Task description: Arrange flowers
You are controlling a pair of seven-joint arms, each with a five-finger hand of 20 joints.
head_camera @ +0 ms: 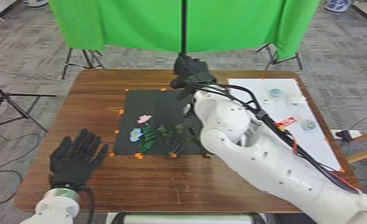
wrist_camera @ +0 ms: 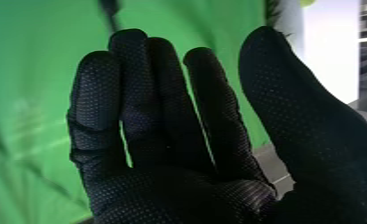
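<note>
My main worry is the right arm (head_camera: 259,152), which slants across the mat's right side: if I lower or swing it carelessly, it could sweep whatever lies beneath. I can't see that side well myself, since the arm hides part of it. Its black cable (head_camera: 266,121) could also drag over the surface (head_camera: 131,192) and catch something. My right hand (head_camera: 190,70) is beyond the mat's far part, fingers extended, thumb apart, grasping nothing. The left hand (head_camera: 75,159), off the mat's near left side, lies spread and empty too. The green stems (head_camera: 176,136) on the mat's near part look thin and crowd together, so a wide pinch might lift several at once or miss them. The blue flower (head_camera: 136,135) and pink flower (head_camera: 144,119), on the mat's left part, could get bent if pressed from above.

Around me, the green curtain (head_camera: 179,25) hangs beyond the mat's far edge, with a dark pole (head_camera: 184,35) in front; reaching farther out could bump that. A white sheet (head_camera: 259,89) runs along the right of the mat (head_camera: 153,102). On it are glassy-looking pieces (head_camera: 309,125), perhaps vases; the arm stands between them and the flowers, so it must clear both.
</note>
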